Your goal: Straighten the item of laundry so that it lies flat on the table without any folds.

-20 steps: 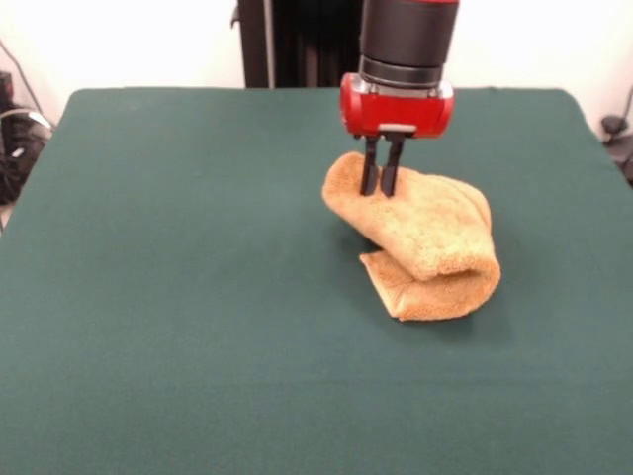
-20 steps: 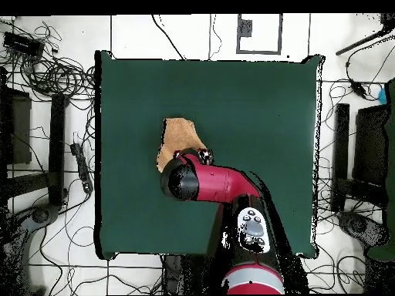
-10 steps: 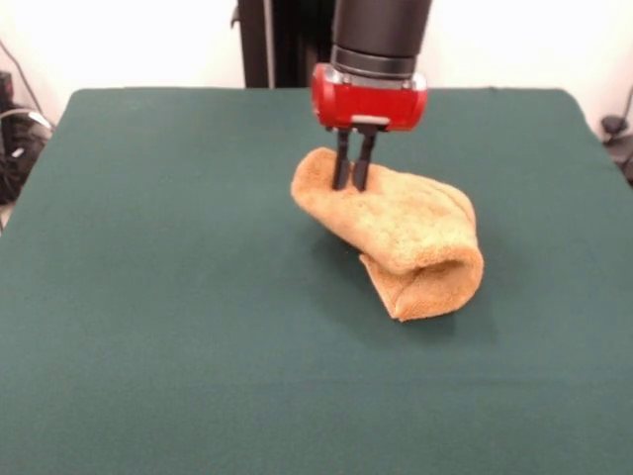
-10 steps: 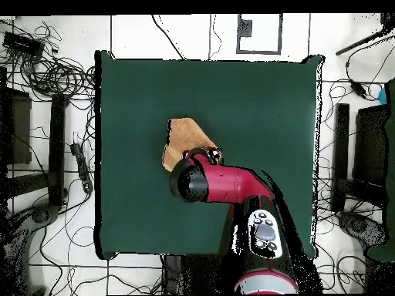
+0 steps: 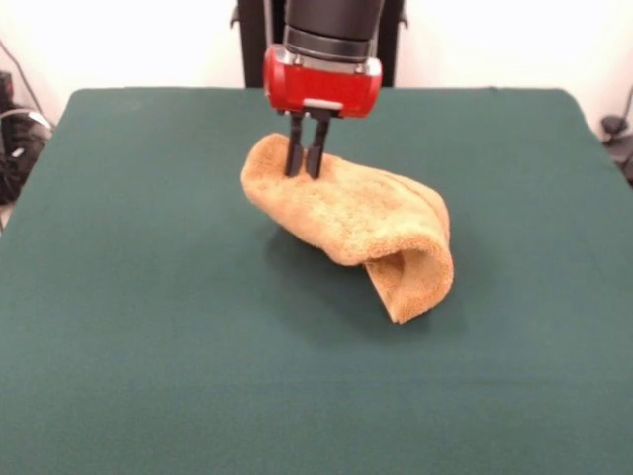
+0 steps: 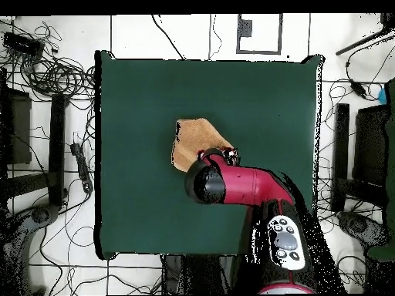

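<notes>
Mustard terry cloth hung from my gripper (image 5: 306, 158), whose two dark fingers (image 5: 294, 156) stood pinched close together on a raised edge of the towel (image 5: 351, 213) with the pile pressed between them. I came down into the front view from above, red wrist housing just over the fingers and the black forearm rising out of the top edge. From my pinch the towel sloped down and away to the picture's right, lifted clear of the table (image 5: 148, 297) at my end, so that a shadow lay on the green beneath it. At its lower end the cloth curled over on itself in a loose roll, and the roll's open mouth faced the front camera, showing the paler inside of the fold; that end rested on the table. The towel sat a little to the far side of the table's middle, well apart from every edge, and was far from flat, with at least one fold plainly in it. From overhead, my red arm (image 6: 247, 185) reached up from the bottom of the picture and covered part of the towel (image 6: 197, 139), so only its upper portion showed as a tan patch against the dark green table (image 6: 139, 100).
</notes>
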`<action>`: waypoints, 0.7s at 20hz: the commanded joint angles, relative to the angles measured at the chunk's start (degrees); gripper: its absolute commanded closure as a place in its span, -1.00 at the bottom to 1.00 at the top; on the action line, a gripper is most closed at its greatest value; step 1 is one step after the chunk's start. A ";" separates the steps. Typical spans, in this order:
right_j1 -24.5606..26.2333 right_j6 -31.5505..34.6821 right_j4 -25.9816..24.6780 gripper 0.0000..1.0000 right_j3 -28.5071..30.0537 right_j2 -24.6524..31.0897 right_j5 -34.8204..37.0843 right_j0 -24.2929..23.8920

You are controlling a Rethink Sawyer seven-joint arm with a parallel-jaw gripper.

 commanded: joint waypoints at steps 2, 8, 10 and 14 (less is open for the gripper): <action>0.71 1.15 -3.62 1.00 -2.02 2.79 6.40 0.10; 0.88 1.86 -4.97 1.00 -2.52 2.92 6.34 -0.11; 0.84 1.73 -5.41 1.00 -2.63 2.88 6.29 -0.17; 0.83 1.72 -6.04 1.00 -3.07 2.86 6.38 -0.25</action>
